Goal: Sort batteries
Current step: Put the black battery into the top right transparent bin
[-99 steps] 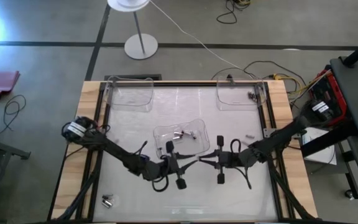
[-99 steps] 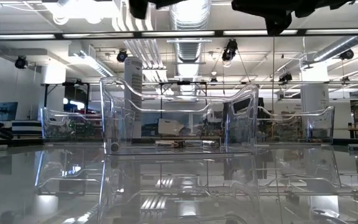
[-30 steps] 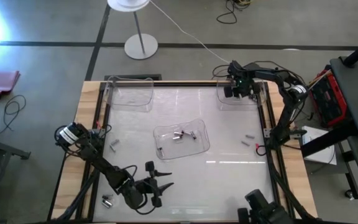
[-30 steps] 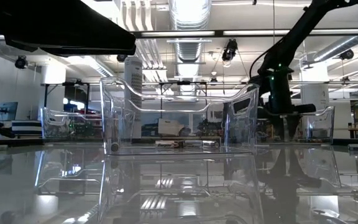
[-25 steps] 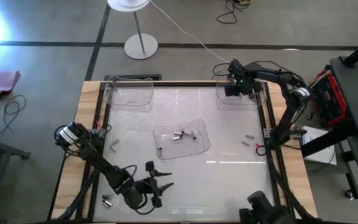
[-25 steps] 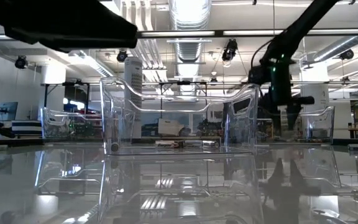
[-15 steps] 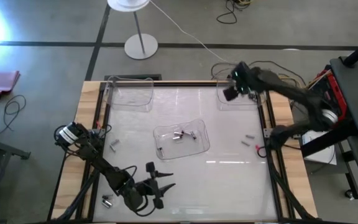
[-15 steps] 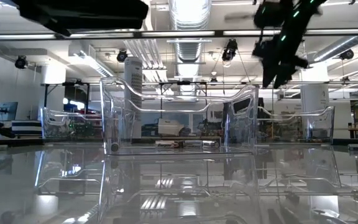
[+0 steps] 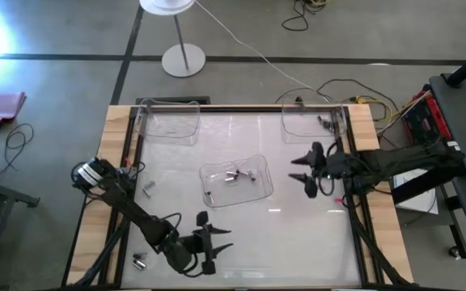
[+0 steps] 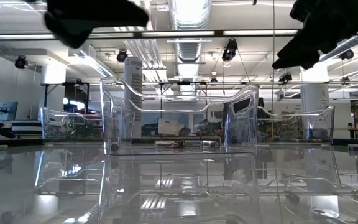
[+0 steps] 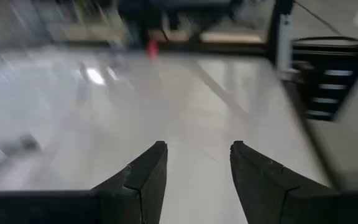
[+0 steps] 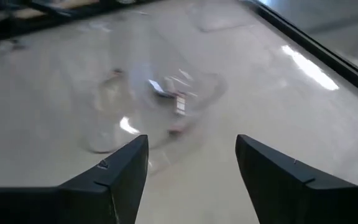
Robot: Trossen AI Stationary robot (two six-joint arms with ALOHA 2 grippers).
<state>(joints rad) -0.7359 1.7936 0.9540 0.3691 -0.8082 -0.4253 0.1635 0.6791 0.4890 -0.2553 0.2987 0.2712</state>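
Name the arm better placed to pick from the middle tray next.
Right, probably. The right gripper hangs open just beside the middle tray, facing its batteries; the left gripper sits farther off, near the front edge.

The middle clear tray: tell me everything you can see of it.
The middle clear tray is a shallow dish of see-through plastic with rounded corners and raised, wavy walls, sitting flat near the centre of the table, slightly turned against the table's edges. A few small silvery batteries lie inside it. In the low view its walls stand upright. Neither gripper touches it: the right gripper hovers open beside it, the left gripper open nearer the table's front.
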